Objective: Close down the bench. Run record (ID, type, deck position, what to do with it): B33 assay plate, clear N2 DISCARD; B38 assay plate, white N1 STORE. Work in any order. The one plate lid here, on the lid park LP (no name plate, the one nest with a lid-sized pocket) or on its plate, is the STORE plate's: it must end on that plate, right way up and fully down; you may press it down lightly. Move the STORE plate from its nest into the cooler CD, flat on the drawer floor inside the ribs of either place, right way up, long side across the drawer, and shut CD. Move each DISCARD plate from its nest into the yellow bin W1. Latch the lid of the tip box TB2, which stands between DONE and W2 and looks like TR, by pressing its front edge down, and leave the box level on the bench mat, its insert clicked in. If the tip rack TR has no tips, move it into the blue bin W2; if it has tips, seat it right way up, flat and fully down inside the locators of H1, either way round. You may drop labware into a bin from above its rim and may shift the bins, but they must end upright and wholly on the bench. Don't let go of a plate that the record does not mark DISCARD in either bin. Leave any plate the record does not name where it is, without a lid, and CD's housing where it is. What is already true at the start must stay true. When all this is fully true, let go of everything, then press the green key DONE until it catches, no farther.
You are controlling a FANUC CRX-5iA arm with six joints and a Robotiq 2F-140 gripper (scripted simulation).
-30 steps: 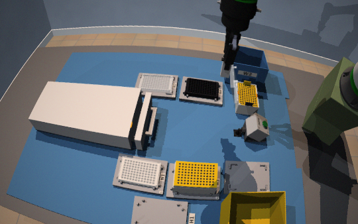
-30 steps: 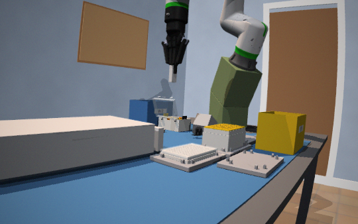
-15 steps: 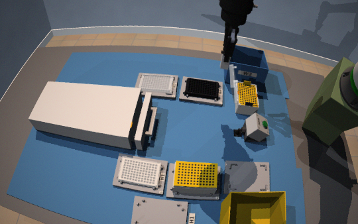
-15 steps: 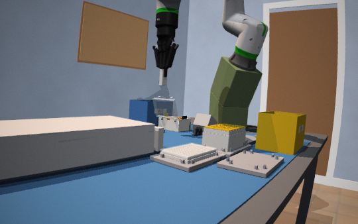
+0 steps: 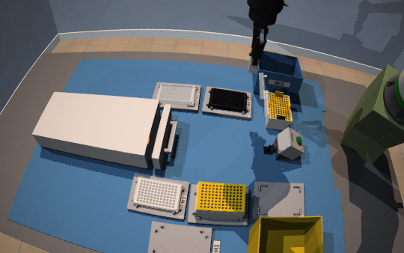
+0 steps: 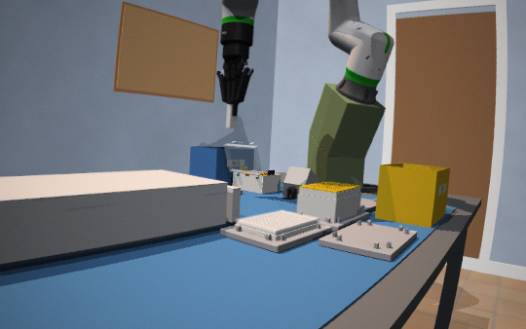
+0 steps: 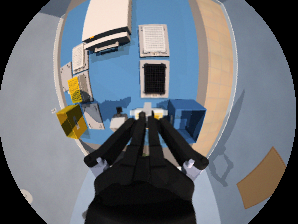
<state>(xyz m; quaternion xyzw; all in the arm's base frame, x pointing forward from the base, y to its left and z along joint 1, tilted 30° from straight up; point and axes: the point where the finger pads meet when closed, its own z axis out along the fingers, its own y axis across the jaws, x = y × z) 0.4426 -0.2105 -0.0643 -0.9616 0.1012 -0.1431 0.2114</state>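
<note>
My gripper (image 5: 253,67) is shut and empty. It hangs high above the bench near the left rim of the blue bin W2 (image 5: 278,75), and it also shows in the side view (image 6: 231,119) and the wrist view (image 7: 145,115). Below it stands tip box TB2 (image 5: 278,108) with a yellow insert and its lid (image 5: 262,84) raised upright. The white plate (image 5: 157,194) sits in nest N1 without a lid. A pale lid-like piece (image 5: 176,94) lies in the back nest. Tip rack TR (image 5: 221,198) has a yellow top. The cooler CD (image 5: 97,127) has its drawer front (image 5: 164,136) slightly out.
A black plate (image 5: 228,100) sits in a back nest. The DONE box (image 5: 289,144) carries its green key (image 5: 298,140). The yellow bin W1 (image 5: 286,236) stands at the front edge, beside an empty nest (image 5: 278,198). The empty H1 plate (image 5: 179,237) lies at the front.
</note>
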